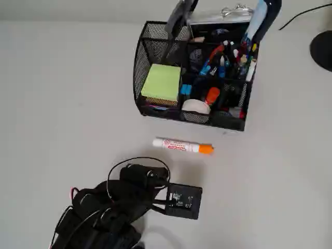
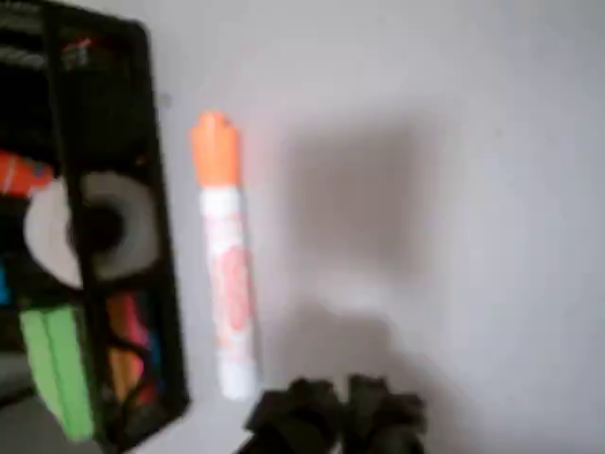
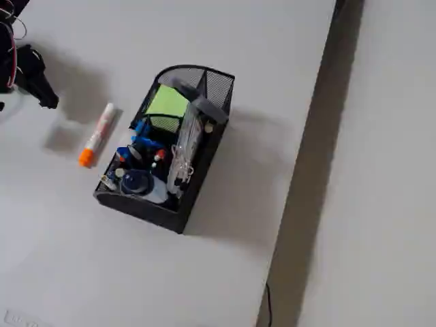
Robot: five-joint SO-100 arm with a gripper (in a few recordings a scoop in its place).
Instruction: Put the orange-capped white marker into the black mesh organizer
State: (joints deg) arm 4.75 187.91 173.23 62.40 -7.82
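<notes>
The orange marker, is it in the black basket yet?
Not yet. The orange-capped white marker lies flat on the table, beside the black mesh organizer.

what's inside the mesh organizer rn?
The black mesh organizer holds a green sticky-note pad, a tape roll and a cluster of pens. Lower contents are hidden. The orange-capped white marker lies outside.

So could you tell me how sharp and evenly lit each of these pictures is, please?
Wrist view: soft and blurred, the marker print unreadable, a shadow beside it. Overhead view: sharp, even light. Fixed view: clear, the organizer casting a soft shadow to the right.
</notes>
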